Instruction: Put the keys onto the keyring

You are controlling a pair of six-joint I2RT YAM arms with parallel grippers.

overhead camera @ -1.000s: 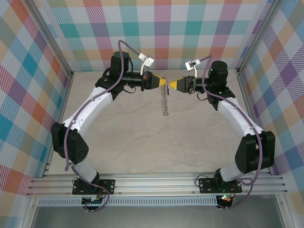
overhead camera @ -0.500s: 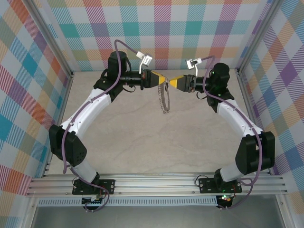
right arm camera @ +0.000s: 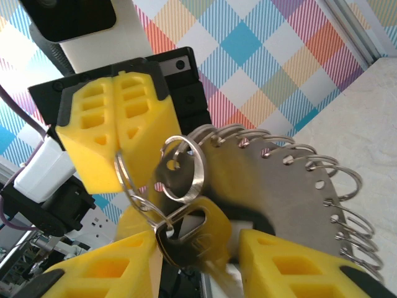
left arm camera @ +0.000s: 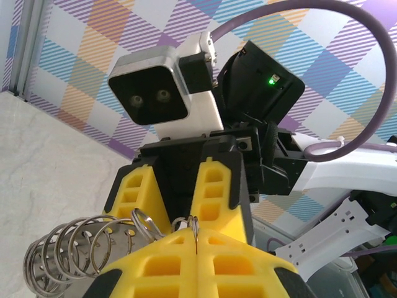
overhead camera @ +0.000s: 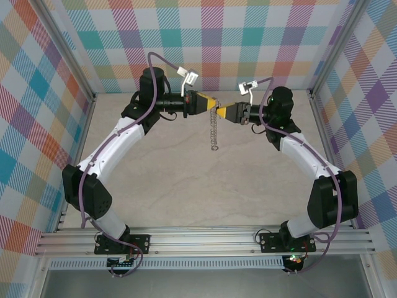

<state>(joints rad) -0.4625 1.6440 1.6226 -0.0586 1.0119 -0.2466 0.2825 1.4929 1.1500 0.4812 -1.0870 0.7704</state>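
Between the tips of the two grippers, which meet nose to nose above the table (overhead camera: 186, 186), hangs the keyring (overhead camera: 214, 130), dropping straight below them like a short chain. Of the pair, the left gripper (overhead camera: 209, 103) is closed tight, its yellow fingers pressed together with one small wire loop of the keyring pinched at their seam. In its wrist view the other loops fan out to the left of its fingertips. From the right wrist, the keyring reads as a flat grey metal plate with holes along its rim and a wire ring through each. It lies just beyond the right gripper (overhead camera: 224, 112) and beside the left gripper's shut tips. The right gripper's fingers stand partly apart. A silvery key (right arm camera: 183, 245) sits in the gap between them, against the finger on the left of that view, with a larger split ring (right arm camera: 186, 162) just beyond it. Whether those fingers clamp the key I cannot tell.
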